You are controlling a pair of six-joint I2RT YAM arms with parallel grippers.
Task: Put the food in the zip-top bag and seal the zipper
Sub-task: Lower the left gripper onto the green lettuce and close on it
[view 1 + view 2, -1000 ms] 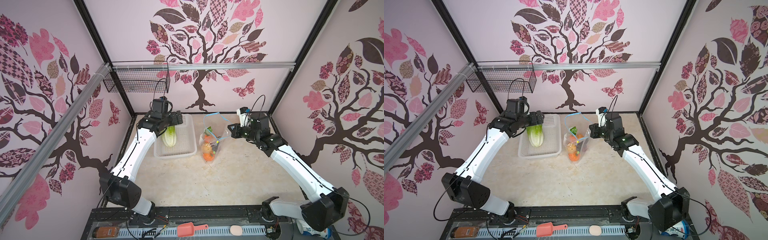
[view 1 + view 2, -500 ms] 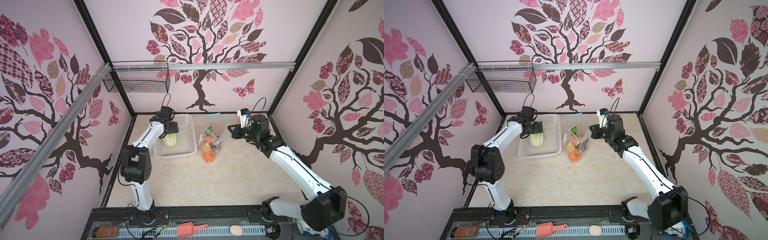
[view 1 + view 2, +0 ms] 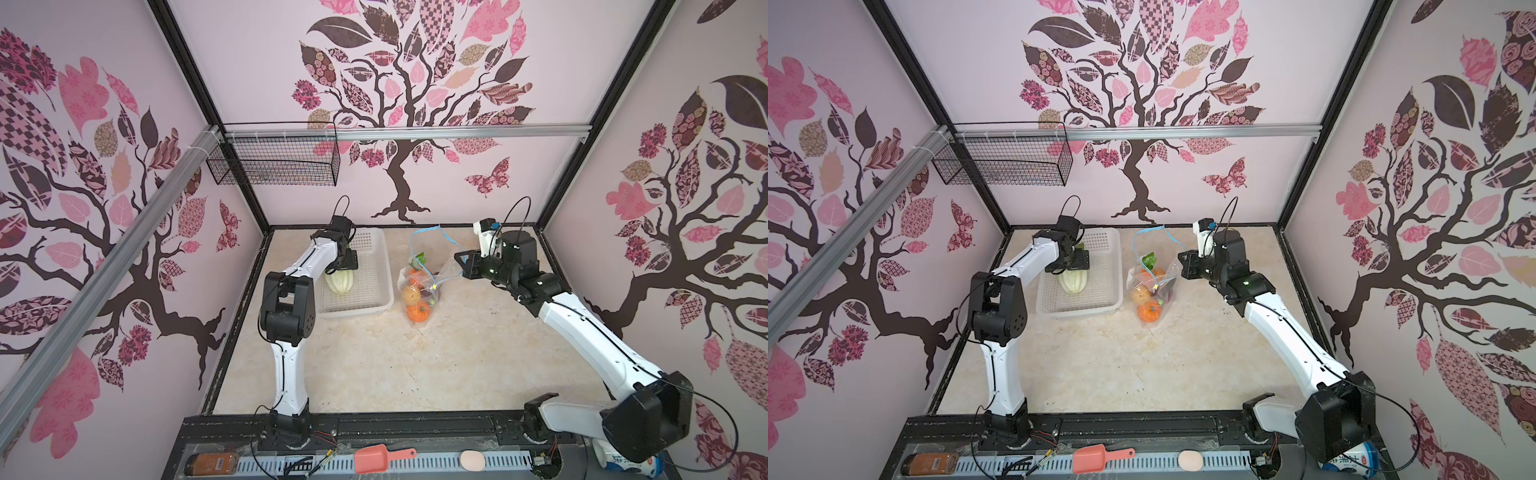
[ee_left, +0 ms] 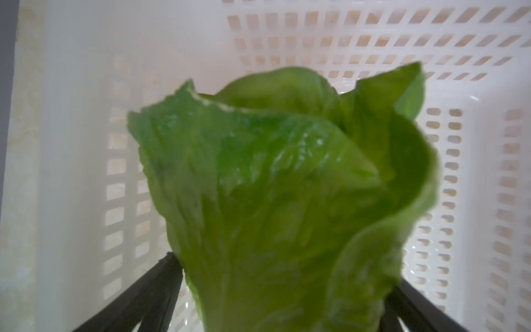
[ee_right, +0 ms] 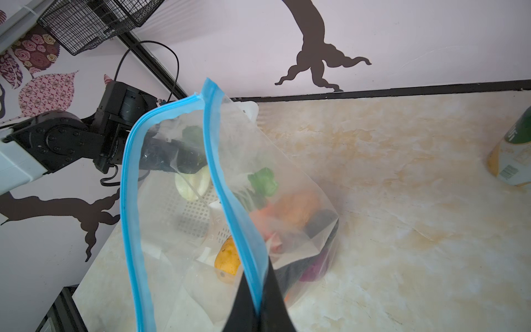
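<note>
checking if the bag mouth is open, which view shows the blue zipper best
The right wrist view: the zipper fills the frame, its two blue strips spread apart, one pinched in the right gripper. Both top views show only a thin blue loop. The left wrist view shows just cabbage and basket.

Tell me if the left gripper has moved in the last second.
Yes. The left gripper has shifted toward the basket's near rim, over the cabbage.

Beige marbled tabletop [image 3: 395,365] bears white basket [image 3: 353,309]; zip-top bag [image 3: 446,269]; green-white can [image 5: 514,161].
</note>
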